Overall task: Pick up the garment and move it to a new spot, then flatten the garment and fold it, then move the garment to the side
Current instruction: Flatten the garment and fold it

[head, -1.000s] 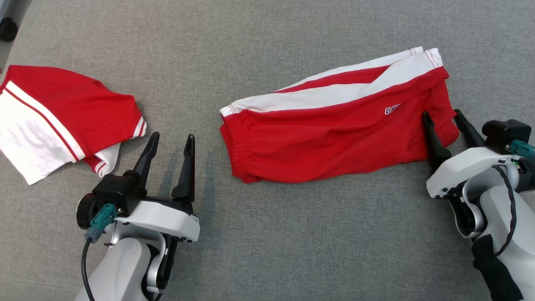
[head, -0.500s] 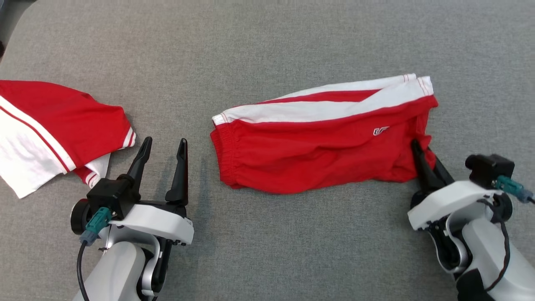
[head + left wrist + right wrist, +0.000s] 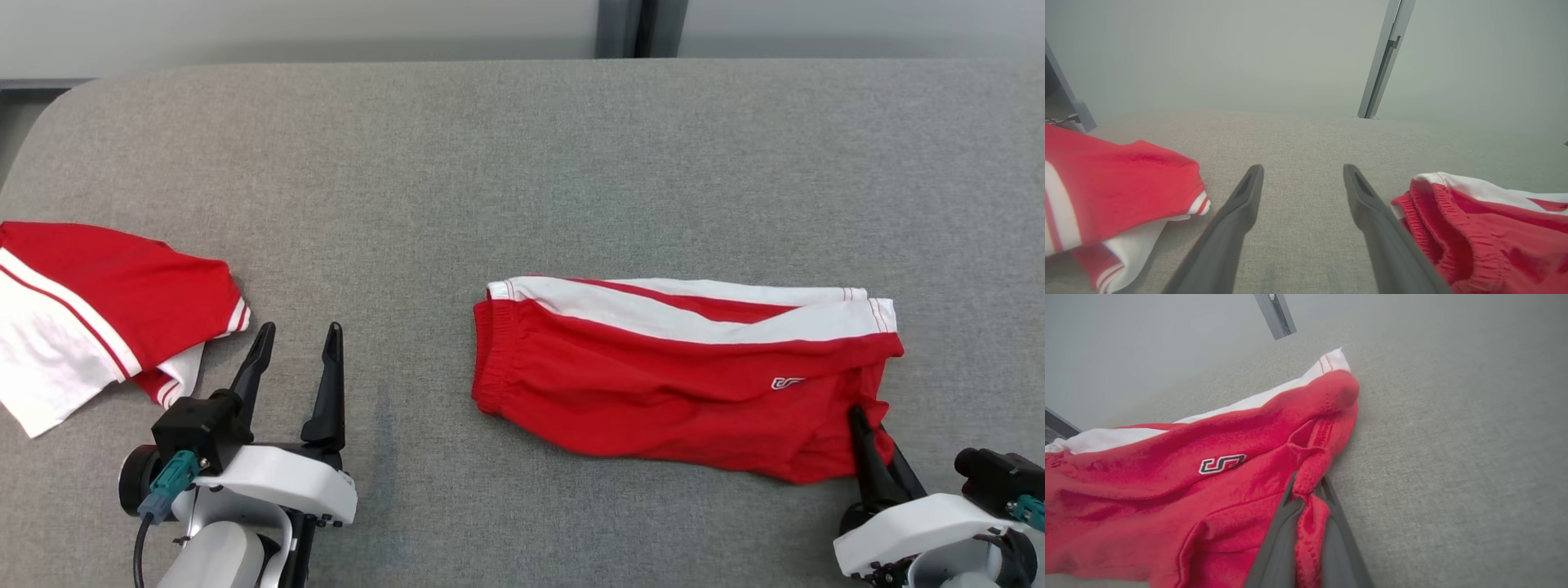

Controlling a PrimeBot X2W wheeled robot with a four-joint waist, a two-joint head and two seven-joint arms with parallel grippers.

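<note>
The right tool (image 3: 865, 423) is clenched on the hem of the red shorts (image 3: 653, 392); the left tool (image 3: 299, 331) gapes wide, holding nothing.

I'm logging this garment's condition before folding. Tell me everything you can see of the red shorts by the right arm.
The red shorts look like soft knit cloth, with a white side stripe, a gathered elastic waistband at their left end and a small white logo near the leg hem. They lie lengthwise, rumpled, on the grey fabric surface. The right pincer is shut on a fold of hem at their near right corner.
</note>
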